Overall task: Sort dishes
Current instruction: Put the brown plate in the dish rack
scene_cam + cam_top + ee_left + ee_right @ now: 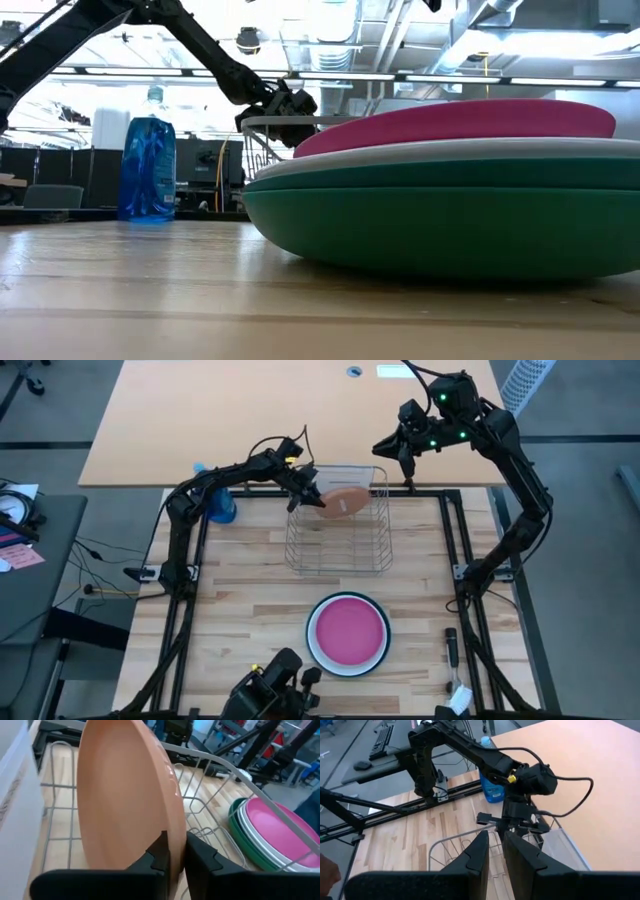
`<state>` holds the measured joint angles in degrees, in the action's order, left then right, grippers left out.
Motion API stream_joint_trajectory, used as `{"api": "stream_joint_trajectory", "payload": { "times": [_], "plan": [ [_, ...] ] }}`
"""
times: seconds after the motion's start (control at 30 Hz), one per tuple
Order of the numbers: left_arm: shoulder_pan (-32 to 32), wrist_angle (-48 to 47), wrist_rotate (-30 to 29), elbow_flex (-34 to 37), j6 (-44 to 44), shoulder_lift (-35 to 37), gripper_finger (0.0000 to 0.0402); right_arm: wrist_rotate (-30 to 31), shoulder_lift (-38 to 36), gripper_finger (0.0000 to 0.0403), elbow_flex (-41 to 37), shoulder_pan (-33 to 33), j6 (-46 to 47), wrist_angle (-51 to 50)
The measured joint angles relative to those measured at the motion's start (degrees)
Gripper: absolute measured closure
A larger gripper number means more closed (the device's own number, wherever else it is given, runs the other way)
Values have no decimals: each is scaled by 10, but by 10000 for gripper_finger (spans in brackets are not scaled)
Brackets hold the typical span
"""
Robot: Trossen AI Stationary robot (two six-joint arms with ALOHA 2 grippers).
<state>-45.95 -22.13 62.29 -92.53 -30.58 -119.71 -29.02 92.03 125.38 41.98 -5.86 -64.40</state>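
A salmon-orange plate (pixel 347 500) stands on edge inside the far end of the wire dish rack (pixel 338 545). My left gripper (pixel 306 491) is shut on it, reaching in from the rack's far left corner. Near the table's front edge lies a stack of plates: magenta-pink (pixel 348 630) on top, then white (pixel 450 152), then dark green (pixel 440 225), whose underside rests on the wood. My right gripper (pixel 386 452) hangs shut above the rack's far right corner, with nothing between its fingers (pixel 481 851). My left gripper pinches the salmon plate's rim (pixel 175 827) between its two fingers. It comes from the table's left, slanting down. The plate stands nearly upright in the rack (pixel 205 780). The fingers hide its lower edge, so I cannot tell whether it rests on the wires.
A blue dish-soap bottle (pixel 222 508) stands at the table's far left, close beside my left arm. A dark tool (pixel 451 645) and a small white thing (pixel 459 700) lie at the near right. Bare wood lies between the rack and the stack.
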Motion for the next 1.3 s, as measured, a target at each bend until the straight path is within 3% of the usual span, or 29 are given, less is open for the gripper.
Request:
{"api": "stream_joint_trajectory", "payload": {
  "times": [0.23, 0.4, 0.53, 0.73, 0.87, 1.07, 1.3],
  "plan": [
    [-2, -6, -65, 1, 2, -2, 314, 0, 0, 337, 0, 0, -6, 0],
    [-1, -4, -77, 1, -14, -2, 285, 0, 0, 337, 0, 2, -6, 0],
    [-1, -2, -71, 1, -18, -2, 306, 0, 0, 337, 0, 2, -6, 0],
    [-2, 6, -64, 0, 2, -1, 385, 0, 0, 337, 0, 2, -6, 1],
    [-3, 22, -58, 0, 16, -1, 381, 0, 0, 337, 0, 2, -6, 1],
    [-8, 32, -3, -24, 30, 4, 386, 1, 0, 337, 0, 2, -6, 1],
    [-17, 29, 3, -36, -8, 4, 382, 1, 0, 337, 0, 2, -6, 1]
  ]
}}
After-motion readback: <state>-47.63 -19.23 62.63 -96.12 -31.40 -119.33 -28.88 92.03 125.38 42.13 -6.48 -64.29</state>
